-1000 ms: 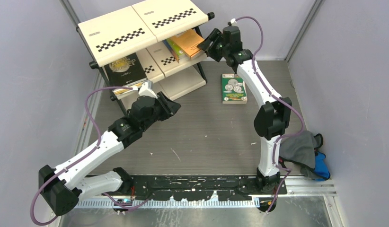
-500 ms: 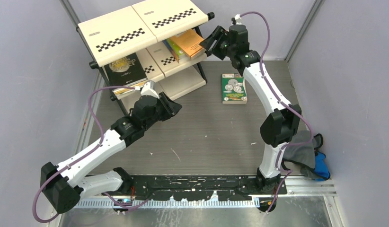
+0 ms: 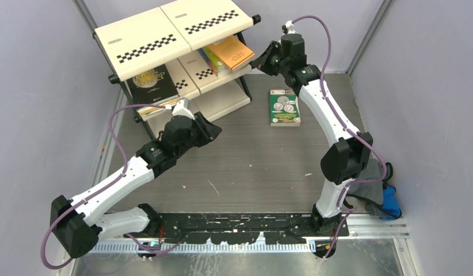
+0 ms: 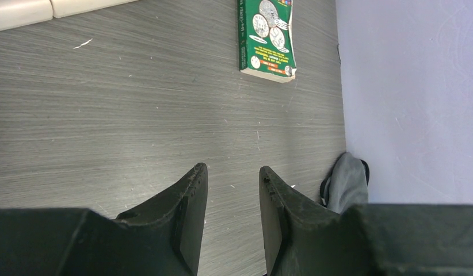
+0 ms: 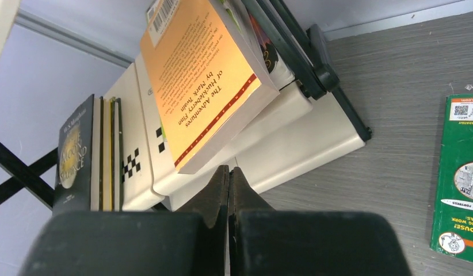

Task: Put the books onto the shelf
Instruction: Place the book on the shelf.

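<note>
Alignment first — right claw [image 5: 227, 169] shut, empty, at shelf [image 3: 165, 29] edge: press overhanging orange book [image 5: 205, 86] squarely inward; left claw [image 4: 231, 172] half-open, empty.

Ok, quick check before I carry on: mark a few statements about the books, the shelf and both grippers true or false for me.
1. The green book lies flat on the table, off the shelf. True.
2. The right gripper is clamped on the orange book. False: its jaws are shut on nothing, just below that book's corner in the wrist view.
3. The left gripper holds a book. False: its fingers stand apart over bare table, with nothing between them.
4. The black book is on the shelf. True.
5. The grey cloth lies on the shelf. False: it lies on the table at the right edge, near the right arm's base.
</note>
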Controlling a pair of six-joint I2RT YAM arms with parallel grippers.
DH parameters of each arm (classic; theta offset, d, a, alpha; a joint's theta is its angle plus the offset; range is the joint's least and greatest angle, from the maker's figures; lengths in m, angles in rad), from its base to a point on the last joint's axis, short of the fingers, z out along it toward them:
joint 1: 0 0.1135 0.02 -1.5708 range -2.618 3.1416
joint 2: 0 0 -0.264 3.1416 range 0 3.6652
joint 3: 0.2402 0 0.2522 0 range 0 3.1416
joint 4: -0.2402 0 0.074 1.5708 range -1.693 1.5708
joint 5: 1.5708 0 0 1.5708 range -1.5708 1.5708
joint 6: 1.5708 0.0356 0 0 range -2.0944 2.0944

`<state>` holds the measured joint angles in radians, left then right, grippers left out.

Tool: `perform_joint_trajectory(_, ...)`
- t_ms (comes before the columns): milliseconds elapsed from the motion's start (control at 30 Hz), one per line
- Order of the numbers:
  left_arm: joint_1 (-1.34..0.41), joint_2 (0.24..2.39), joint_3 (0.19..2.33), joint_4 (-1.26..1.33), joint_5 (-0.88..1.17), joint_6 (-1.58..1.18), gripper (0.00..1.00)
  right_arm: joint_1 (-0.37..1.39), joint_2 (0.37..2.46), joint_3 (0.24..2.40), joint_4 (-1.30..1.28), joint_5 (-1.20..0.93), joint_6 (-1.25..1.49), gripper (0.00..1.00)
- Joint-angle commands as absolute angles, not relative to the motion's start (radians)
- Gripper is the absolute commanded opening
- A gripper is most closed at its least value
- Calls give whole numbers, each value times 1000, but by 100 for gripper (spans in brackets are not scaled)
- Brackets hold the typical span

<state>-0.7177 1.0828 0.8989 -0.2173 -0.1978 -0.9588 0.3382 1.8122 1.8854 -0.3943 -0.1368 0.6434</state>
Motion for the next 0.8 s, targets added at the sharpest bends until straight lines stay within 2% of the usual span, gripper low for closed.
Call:
perform_joint_trajectory(0, -718, 1072, 937, -168, -201, -948, 39, 341, 1817, 1913, -381, -150, 616, 1)
perform_joint_trajectory(100, -718, 1071, 937, -171, -200, -941, 40, 349, 1841, 1939, -386, -153, 616, 1)
perform_joint_trajectory(467, -718, 1054, 936, -189, -220, -917, 62, 370, 1931, 2029, -399, -167, 632, 1)
perform_joint_trajectory(767, -718, 1052, 938, -197, -234, -901, 71, 381, 1983, 2112, -413, -175, 635, 1)
